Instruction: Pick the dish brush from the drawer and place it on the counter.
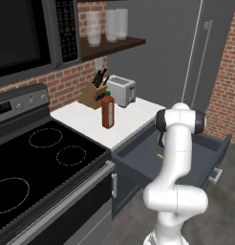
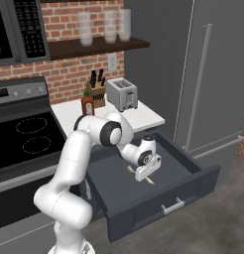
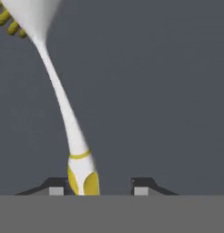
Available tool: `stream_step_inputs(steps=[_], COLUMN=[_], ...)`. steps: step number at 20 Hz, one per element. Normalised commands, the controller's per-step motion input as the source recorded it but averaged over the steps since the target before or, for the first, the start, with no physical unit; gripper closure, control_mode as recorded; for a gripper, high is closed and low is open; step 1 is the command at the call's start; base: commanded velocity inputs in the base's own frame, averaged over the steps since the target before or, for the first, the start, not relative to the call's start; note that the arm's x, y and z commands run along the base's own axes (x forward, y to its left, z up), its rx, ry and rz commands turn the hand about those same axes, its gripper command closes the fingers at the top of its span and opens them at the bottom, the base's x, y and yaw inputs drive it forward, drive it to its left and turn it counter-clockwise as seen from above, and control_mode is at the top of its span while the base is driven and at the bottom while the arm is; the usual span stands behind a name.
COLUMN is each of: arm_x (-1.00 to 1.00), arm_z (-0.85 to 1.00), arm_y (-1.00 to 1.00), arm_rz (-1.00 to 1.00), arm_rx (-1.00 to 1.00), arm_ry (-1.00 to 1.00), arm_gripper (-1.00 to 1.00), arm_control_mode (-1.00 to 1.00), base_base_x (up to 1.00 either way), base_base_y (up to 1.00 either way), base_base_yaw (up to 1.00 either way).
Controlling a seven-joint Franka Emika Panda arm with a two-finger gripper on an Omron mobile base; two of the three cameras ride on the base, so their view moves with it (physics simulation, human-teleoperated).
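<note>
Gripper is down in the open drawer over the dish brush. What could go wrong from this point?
1. In the hand view the dish brush sits beside one fingertip, not centred in the gripper, so the jaws could pinch its handle end off-centre and it may pivot or slip.
2. The hand works low inside the drawer; a lift that drifts sideways could clip its wall.
3. The red bottle stands upright on the counter and could be knocked over during placing.

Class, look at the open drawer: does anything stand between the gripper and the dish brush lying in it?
Nothing visible does. The gripper is low in the drawer, right over the dish brush. The handle end lies between the fingertips, nearer one fingertip. The drawer floor around it is bare.
</note>
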Motion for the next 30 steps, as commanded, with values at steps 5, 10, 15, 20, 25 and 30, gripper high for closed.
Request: stream_step_inputs(steps=[5,10,15,20,25,30], arm_x=[-0.31,-0.6,-0.24,0.0,0.05,0.22], arm_z=[0.0,0.42,0.99,1.0,1.0,1.0], arm_y=[-0.22,-0.18,0.08,0.74,1.0,0.83], arm_rz=[0.09,0.08,0.05,0.01,0.0,-0.01], arm_rx=[0.0,0.07,0.08,0.01,0.0,-0.01], arm_ry=[-0.06,-0.32,-0.35,-0.38,-0.34,-0.12], arm_gripper=[1.0,1.0,1.0,1.0,1.0,1.0], arm_control_mode=[-1.0,-1.0,-1.0,-1.0,-1.0,-1.0], base_base_x=[0.0,0.0,0.0,0.0,0.0,0.0], base_base_y=[0.0,0.0,0.0,0.0,0.0,0.0], base_base_yaw=[0.0,0.0,0.0,0.0,0.0,0.0])
